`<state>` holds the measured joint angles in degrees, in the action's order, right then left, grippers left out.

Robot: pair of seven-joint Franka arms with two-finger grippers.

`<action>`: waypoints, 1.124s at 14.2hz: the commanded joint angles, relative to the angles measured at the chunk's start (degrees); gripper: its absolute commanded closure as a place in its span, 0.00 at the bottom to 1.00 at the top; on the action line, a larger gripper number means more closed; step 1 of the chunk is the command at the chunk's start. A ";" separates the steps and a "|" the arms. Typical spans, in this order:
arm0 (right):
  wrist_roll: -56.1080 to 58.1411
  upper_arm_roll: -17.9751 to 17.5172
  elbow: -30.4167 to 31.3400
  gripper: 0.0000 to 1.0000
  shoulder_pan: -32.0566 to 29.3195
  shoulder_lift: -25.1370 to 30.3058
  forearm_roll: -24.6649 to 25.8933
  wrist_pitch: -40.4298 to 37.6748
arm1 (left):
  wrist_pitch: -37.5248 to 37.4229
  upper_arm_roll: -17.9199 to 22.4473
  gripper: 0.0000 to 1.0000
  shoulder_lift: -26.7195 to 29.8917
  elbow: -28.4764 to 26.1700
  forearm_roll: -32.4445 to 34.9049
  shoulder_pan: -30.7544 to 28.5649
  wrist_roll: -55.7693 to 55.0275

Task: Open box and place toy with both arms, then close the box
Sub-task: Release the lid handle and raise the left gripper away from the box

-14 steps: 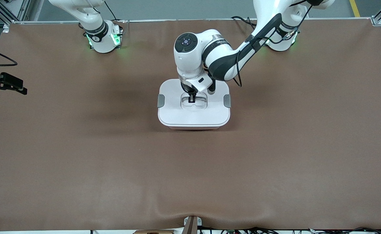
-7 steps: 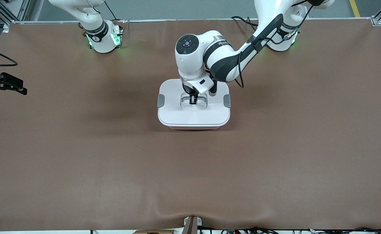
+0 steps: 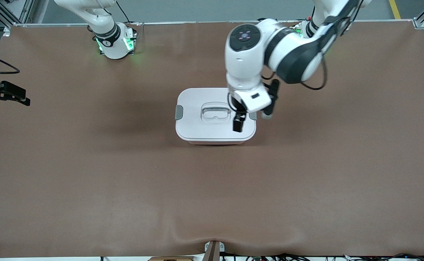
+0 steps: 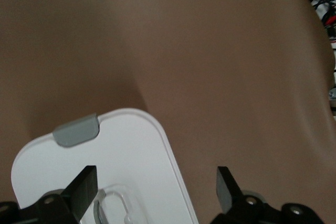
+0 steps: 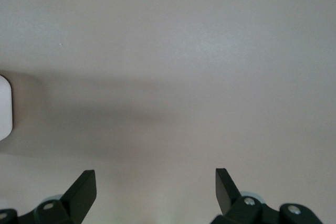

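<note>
box [image 3: 215,116] lid on | L claw [image 3: 239,121] apart, above its edge

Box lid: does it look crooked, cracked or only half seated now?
Nothing stands out. The white lid sits square and flat on the box, both grey clips level. The left pincer hangs open over the lid's edge, holding nothing.
</note>
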<state>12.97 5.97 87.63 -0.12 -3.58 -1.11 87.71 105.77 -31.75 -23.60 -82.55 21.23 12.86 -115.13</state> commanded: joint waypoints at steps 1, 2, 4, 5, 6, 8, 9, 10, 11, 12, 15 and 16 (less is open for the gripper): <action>-0.75 0.09 0.26 0.00 0.30 0.94 0.58 -0.08 | -2.22 -0.33 0.00 4.16 -0.41 -3.99 -6.07 14.09; -0.75 0.09 0.26 0.00 0.39 0.94 0.67 0.01 | -4.06 -0.33 0.00 5.22 -0.41 -4.61 -8.27 19.63; -0.75 0.09 0.26 0.00 0.39 0.94 0.67 0.01 | -6.97 -0.33 0.00 7.33 -0.41 -4.88 -11.88 29.83; -0.67 0.09 0.26 0.00 0.39 0.94 0.67 0.01 | -8.02 -0.41 0.00 8.21 -0.41 -5.31 -13.81 34.32; -0.67 0.09 0.26 0.00 0.39 0.94 0.67 0.01 | -8.82 -0.41 0.00 9.18 -0.33 -6.19 -15.74 38.54; -0.67 0.09 0.26 0.00 0.39 0.94 0.67 0.01 | -10.05 -0.41 0.00 11.20 -0.41 -8.29 -19.78 47.50; -0.67 0.09 0.26 0.00 0.39 0.94 0.67 0.10 | -10.75 -0.50 0.00 11.90 -0.33 -9.79 -21.98 52.07; -0.67 0.09 0.26 0.00 0.39 0.85 0.75 0.27 | -11.63 -0.33 0.00 13.39 -0.33 -11.11 -23.74 56.47; -0.67 0.09 0.26 0.00 0.39 0.85 0.76 0.53 | -12.33 0.11 0.00 14.54 -0.41 -11.73 -24.37 60.77; -0.75 0.00 0.26 0.00 0.47 0.94 0.67 0.36 | -14.17 2.11 0.00 15.77 -0.50 -12.34 -23.94 65.69; -1.63 0.00 0.26 0.00 0.91 0.94 0.75 0.36 | -18.91 13.87 0.00 19.64 -0.94 -14.89 -17.90 80.55; -1.63 0.09 0.26 0.00 0.83 0.94 0.67 0.27 | -20.15 17.65 0.00 20.25 -0.94 -15.16 -14.74 84.25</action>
<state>12.74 5.88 87.61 0.07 -3.57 -1.07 88.01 87.97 -20.56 -6.19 -82.16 7.60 -6.80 -37.73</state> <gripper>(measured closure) 0.000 0.000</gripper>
